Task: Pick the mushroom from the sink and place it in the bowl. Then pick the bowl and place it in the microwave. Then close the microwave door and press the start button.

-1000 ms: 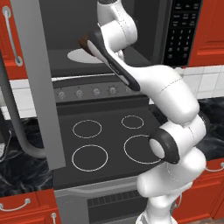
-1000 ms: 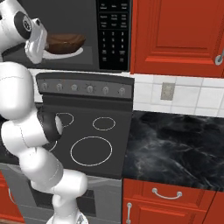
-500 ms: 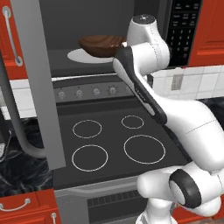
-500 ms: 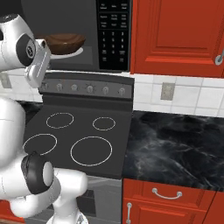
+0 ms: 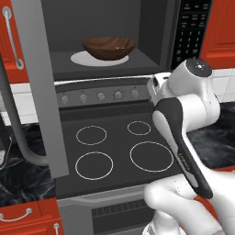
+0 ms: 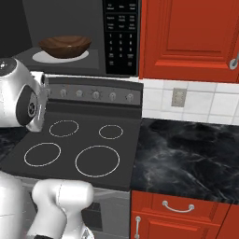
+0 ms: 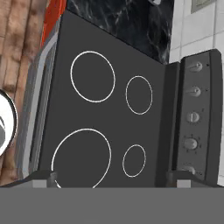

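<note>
Bowl (image 5: 109, 47) sits on the turntable inside the microwave (image 5: 156, 32), gripper (image 7: 112, 179) spread and empty over the stovetop (image 7: 100, 118), so swing wide behind the door (image 5: 39, 87) and push it shut squarely.

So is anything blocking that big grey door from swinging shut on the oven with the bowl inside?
Nothing visible does. The microwave door stands open at the left, the bowl sits well inside the microwave, and the arm is below, over the stovetop.
</note>
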